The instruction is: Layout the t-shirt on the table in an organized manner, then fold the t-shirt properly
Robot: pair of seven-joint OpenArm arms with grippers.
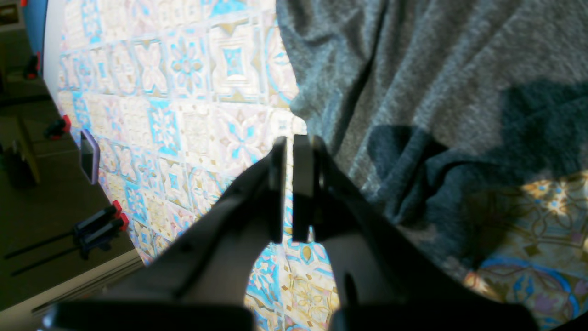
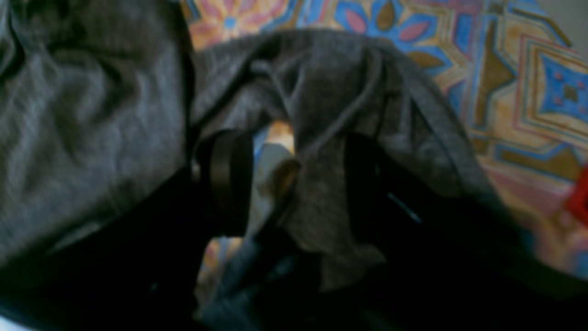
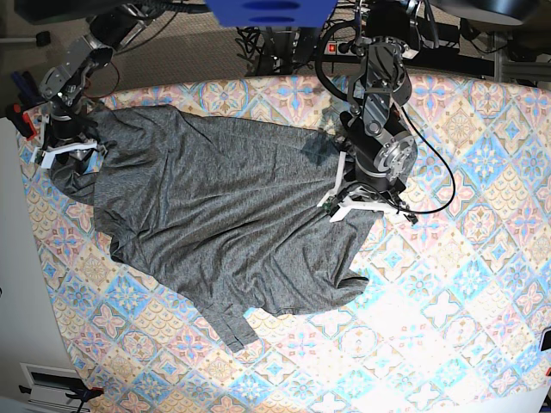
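Note:
The dark grey t-shirt (image 3: 224,206) lies spread but wrinkled across the left half of the patterned table (image 3: 465,284), with a sleeve trailing toward the front. My left gripper (image 3: 366,206) sits at the shirt's right edge. In the left wrist view its fingers (image 1: 281,184) are shut with only tablecloth (image 1: 183,92) showing in the thin slit, and the t-shirt (image 1: 436,92) lies just to their right. My right gripper (image 3: 67,153) is at the shirt's far left corner. In the right wrist view, the right gripper (image 2: 294,184) stands open, with bunched t-shirt (image 2: 92,115) fabric lying beneath and beyond its bare fingers.
The table's left edge runs close beside my right gripper. Red-tipped clamps (image 1: 98,225) and a small purple-edged device (image 1: 89,156) sit along the table edge. A red object (image 2: 581,193) shows at the right of the right wrist view. Cables and a blue box (image 3: 267,10) lie behind the table.

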